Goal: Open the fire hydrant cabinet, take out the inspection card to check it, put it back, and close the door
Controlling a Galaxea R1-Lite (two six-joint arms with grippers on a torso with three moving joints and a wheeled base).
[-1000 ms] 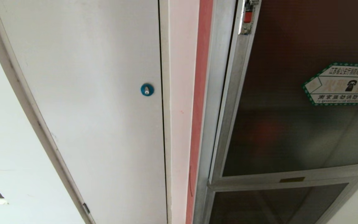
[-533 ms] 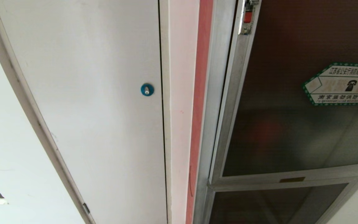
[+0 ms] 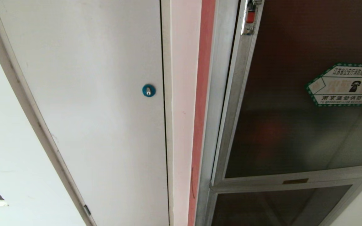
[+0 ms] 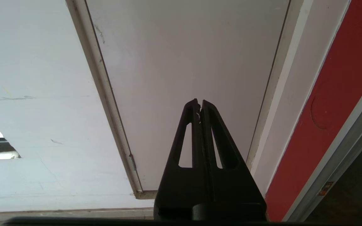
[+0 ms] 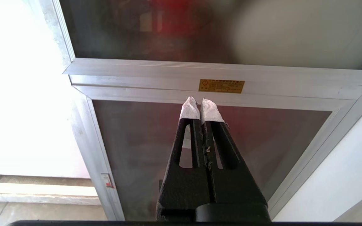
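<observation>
Glass, dark and tinted, fills the door (image 3: 297,125) in brushed aluminium, shut on the fire hydrant cabinet (image 3: 218,94). Only my right gripper (image 5: 200,105) view shows white-wrapped jaws, closed, empty; left gripper (image 4: 199,105) closed too.

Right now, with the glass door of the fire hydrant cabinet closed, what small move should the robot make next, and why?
Probably raise the right claw toward the latch edge of the upper glass door. That door sits flush in the fire hydrant cabinet frame, the claw is shut and empty, pointing near the crossbar by the orange label, touching nothing. The left claw faces the plain white door.
</observation>
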